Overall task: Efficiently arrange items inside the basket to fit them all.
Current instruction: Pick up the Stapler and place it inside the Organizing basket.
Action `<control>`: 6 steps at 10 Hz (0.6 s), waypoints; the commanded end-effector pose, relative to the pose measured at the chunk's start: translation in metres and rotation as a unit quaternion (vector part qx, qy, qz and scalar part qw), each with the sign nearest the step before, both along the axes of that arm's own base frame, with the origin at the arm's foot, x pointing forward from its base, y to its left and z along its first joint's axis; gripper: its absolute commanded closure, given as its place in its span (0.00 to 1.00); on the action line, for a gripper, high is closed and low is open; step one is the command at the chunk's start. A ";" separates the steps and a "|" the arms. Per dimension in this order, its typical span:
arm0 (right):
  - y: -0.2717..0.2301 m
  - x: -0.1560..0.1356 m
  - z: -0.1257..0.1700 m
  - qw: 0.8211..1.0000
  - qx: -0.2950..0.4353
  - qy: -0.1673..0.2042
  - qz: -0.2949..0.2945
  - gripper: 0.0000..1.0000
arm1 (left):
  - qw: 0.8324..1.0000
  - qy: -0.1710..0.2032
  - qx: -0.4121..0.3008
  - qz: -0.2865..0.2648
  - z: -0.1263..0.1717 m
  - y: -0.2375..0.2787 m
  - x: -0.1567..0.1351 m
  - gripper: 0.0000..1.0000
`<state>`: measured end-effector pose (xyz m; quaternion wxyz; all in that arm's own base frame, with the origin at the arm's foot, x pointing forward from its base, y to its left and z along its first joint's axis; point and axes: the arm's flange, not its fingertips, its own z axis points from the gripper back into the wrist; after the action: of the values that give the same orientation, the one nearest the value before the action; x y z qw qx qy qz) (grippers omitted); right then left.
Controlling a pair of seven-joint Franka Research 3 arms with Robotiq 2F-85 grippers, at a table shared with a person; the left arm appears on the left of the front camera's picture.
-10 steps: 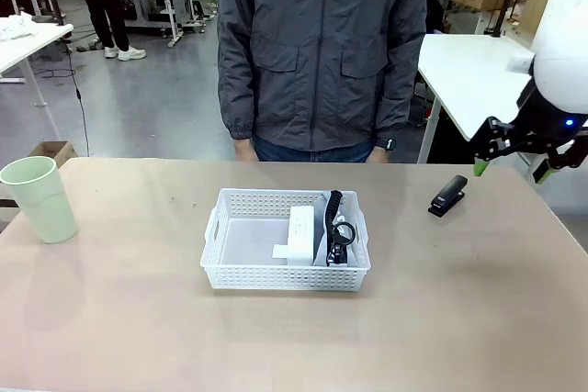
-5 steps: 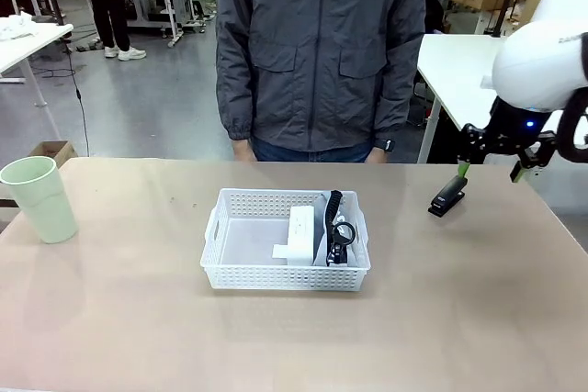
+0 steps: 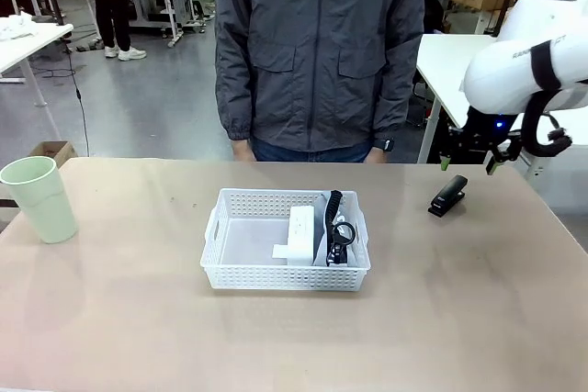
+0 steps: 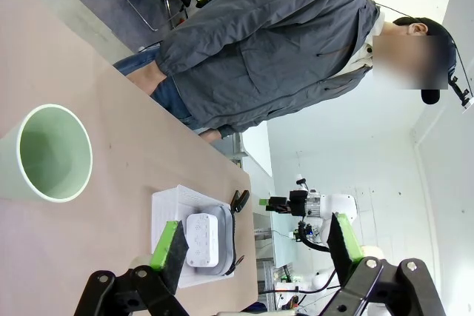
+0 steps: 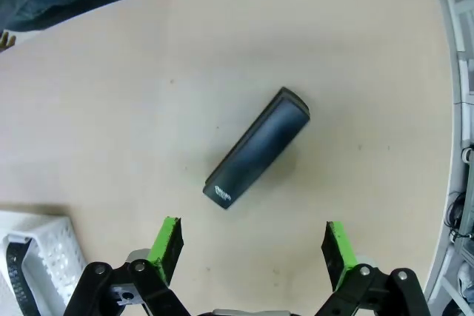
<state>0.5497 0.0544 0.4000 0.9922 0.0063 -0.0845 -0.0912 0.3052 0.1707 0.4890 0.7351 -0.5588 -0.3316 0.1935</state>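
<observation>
Right wrist view: my right gripper (image 5: pixel 250 231) hangs spread wide over the table, nothing between its green pads. The black, oblong stapler (image 5: pixel 255 149) lies slantwise on the surface just ahead of them, untouched. From the front it sits near the table's far right corner, well apart from the white rectangular plastic basket with lattice sides (image 3: pixel 285 276) at the middle.

In that basket a small white box (image 3: pixel 301 231) stands against a grey pouch with a black strap (image 3: pixel 335 227) at the right end.

My left gripper (image 4: pixel 255 231) is also wide open and holds nothing. It looks along the table at the pale green cup (image 4: pixel 48 155), upright near the left edge, far from the basket.

The beige matte tabletop (image 3: pixel 459 319) carries a few small dark specks. A person in a dark grey jacket (image 3: pixel 322 52) stands at the far side. Behind are a grey floor, white worktables and cardboard boxes.
</observation>
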 end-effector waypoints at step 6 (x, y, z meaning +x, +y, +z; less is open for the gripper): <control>0.008 0.022 -0.018 0.975 0.047 0.019 -0.217 0.00 | 1.000 -0.012 -0.001 -0.002 0.001 0.000 -0.001 0.00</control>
<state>0.5623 0.0511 0.3826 0.9756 0.0200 -0.0724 -0.2064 0.3052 0.1707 0.4892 0.7351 -0.5588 -0.3318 0.1933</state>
